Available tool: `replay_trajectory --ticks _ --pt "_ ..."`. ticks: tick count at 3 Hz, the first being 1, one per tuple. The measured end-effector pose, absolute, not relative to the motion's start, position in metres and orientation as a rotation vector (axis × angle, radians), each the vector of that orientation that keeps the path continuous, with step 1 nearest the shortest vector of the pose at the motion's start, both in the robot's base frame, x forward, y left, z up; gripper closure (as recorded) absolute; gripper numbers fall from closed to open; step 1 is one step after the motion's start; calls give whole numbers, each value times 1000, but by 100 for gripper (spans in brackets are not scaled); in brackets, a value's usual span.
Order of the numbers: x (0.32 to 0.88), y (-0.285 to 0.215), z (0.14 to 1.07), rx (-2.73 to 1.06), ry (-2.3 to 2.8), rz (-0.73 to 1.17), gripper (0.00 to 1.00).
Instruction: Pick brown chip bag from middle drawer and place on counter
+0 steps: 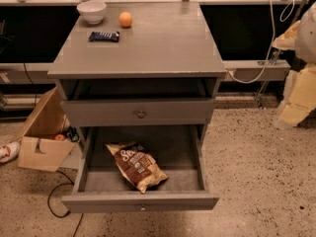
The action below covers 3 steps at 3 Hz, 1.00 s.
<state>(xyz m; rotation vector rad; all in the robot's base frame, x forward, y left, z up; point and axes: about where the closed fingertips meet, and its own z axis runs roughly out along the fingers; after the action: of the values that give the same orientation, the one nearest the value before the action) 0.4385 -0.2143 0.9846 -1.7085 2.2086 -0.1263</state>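
In the camera view, the crinkly dark-brown chip bag (137, 166) with cream-yellow ends lies tilted inside the pulled-out wide grey wooden middle drawer (140, 202). The glossy grey counter (163, 46) bears a round white bowl (92, 11), a small orange (126, 19) and a dark-blue candy bar wrapper (104, 36) (all at its back left). The pale gripper (297, 100) hangs at the right edge, well apart from the cabinet; it is open.

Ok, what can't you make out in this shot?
Camera view:
- Robot's hand: partly outside the frame.
- Crinkly brown chip bag in open grey wooden middle drawer: print too small.
- Tan cardboard box: contents mostly hidden by its wall.
- Dark-blue candy wrapper: label too small.
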Motion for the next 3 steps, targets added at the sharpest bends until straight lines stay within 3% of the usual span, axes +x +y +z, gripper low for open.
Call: replay_trajectory --ticks 1,3 --pt "439 -214 984 -1707 2207 -121 0" --pt "448 -134 800 -1441 2407 519 0"
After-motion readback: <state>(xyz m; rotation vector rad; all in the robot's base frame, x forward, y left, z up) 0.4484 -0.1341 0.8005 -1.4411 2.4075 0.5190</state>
